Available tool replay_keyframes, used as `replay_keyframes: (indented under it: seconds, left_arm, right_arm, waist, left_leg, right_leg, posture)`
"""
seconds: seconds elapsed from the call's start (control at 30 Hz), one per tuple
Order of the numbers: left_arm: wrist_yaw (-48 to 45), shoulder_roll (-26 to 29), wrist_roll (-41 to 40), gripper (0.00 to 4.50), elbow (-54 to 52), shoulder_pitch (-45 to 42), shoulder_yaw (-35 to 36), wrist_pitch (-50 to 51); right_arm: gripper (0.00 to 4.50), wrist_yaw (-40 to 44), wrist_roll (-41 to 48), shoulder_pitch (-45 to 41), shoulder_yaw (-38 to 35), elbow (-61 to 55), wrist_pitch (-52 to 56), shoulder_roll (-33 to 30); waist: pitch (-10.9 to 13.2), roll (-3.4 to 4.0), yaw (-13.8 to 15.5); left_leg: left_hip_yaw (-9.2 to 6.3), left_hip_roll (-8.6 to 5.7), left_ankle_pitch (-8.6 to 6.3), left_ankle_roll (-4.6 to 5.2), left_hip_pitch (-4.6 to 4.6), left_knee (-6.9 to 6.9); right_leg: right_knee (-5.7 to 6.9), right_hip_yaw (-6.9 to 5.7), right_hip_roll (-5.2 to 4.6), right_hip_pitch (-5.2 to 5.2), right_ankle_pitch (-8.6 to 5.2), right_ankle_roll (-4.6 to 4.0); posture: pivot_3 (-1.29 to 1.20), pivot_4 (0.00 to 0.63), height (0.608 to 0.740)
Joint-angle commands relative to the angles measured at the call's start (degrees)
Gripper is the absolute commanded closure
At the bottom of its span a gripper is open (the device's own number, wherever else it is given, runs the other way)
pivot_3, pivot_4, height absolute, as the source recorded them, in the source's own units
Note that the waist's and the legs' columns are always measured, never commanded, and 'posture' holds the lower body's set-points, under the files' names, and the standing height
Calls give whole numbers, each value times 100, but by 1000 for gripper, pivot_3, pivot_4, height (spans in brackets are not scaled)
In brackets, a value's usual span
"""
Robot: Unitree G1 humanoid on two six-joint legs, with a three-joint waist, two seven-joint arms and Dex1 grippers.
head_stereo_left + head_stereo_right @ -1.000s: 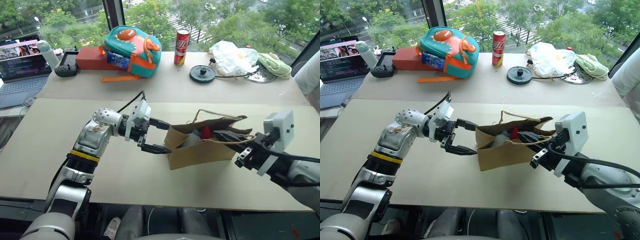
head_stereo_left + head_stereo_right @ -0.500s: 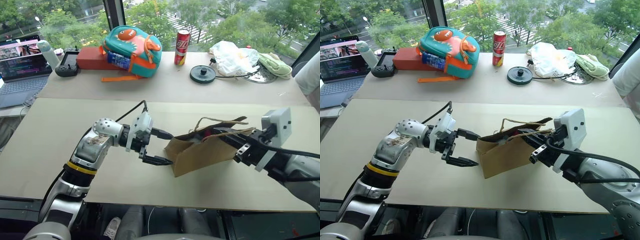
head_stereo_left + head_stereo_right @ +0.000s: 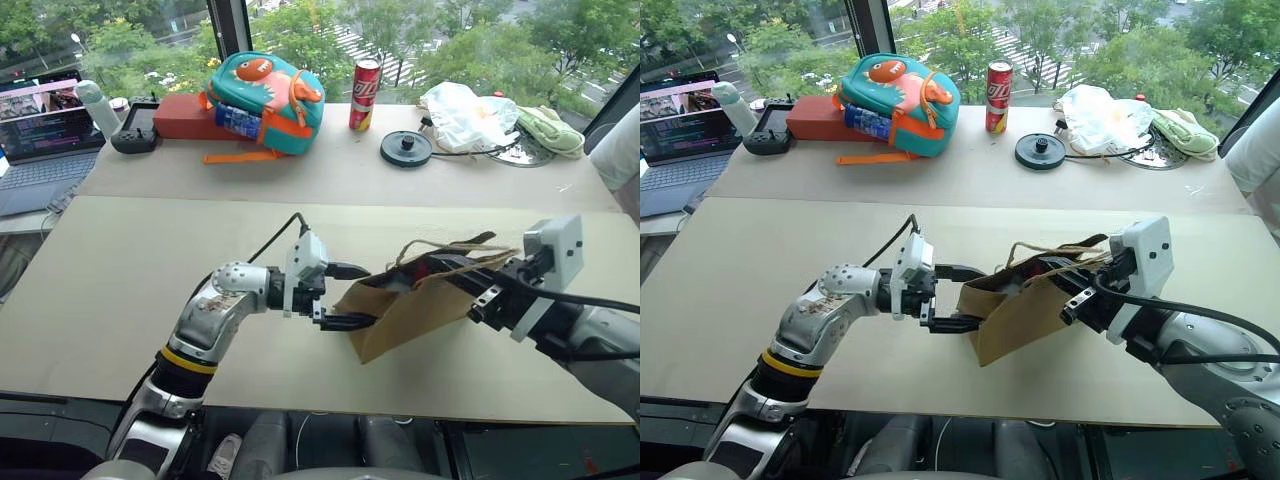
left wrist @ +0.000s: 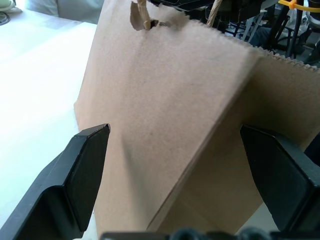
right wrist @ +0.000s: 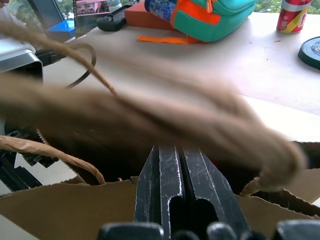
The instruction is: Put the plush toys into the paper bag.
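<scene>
The brown paper bag [image 3: 425, 312] stands tilted on the beige table [image 3: 130, 250], its mouth facing up and its lower corner on the tabletop. A bit of a red plush toy [image 3: 1044, 266] peeks out of the mouth. My right gripper [image 3: 452, 266] is shut, its fingers [image 5: 182, 190] poked into the bag's mouth with a cord handle [image 5: 55, 155] draped over them. My left gripper [image 3: 350, 296] is open and straddles the bag's left side edge. In the left wrist view the bag's side [image 4: 170, 110] stands between the two fingers [image 4: 80, 185].
Along the far edge stand a teal backpack [image 3: 262, 100], a red box [image 3: 185, 117], a red can [image 3: 364, 93], a black disc [image 3: 405, 148] and a white plastic bag [image 3: 460, 112]. A laptop [image 3: 40, 135] sits at far left. A person's sleeve [image 3: 620, 145] shows at right.
My left gripper has moved right, from beside the bag's left side edge to around it. The bag has tipped from standing upright onto a lower corner, my right gripper still in its mouth.
</scene>
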Motion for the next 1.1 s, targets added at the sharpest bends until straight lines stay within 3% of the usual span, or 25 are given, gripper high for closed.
replay_keyframes:
  seconds: [0.03, 0.47, 0.67, 0.83, 1.1]
  left_arm:
    - [-157, 126, -185, 42, -205, -10, -29, 79]
    - [-952, 876, -187, 42, 153, -398, 56, -68]
    - [-946, 841, -162, 42, 326, -516, 83, -155]
    - [-911, 814, -166, 42, 347, -482, 88, -181]
    - [-916, 844, -173, 42, 309, -412, 112, -212]
  right_arm:
    - [4500, -10, 109, -124, -64, -30, -69, -79]
    - [4500, 82, 46, -133, 9, -11, -20, -177]
    - [4500, 1339, -44, 839, -1035, -82, 230, -935]
    - [4500, 2072, -142, 1319, -1572, -26, 339, -1197]
    - [4500, 2136, -139, 1872, -1130, -579, 382, -1062]
  waist:
    - [0, 0, -3]
    - [0, 0, -1]
    - [-1, 1, 23]
    - [0, 1, 0]
    - [0, 0, 7]
  left_leg:
    - [0, 0, 0, 0, 0, 0]
    - [1, 0, 0, 0, -1, -1]
    - [0, -2, 0, 0, -5, -2]
    - [2, 0, 0, 0, -2, -1]
    - [2, 2, 0, 0, -2, 0]
  right_leg:
    - [0, 0, 0, 0, 0, 0]
    - [-2, 0, 0, 0, -1, 2]
    - [-9, -2, -2, 0, -1, 1]
    - [-9, 0, -1, 2, -7, 12]
    - [-8, 0, 1, 3, -14, 24]
  posture:
    - [0, 150, 740]
    - [0, 150, 740]
    - [0, 150, 740]
    - [0, 150, 740]
    - [0, 150, 740]
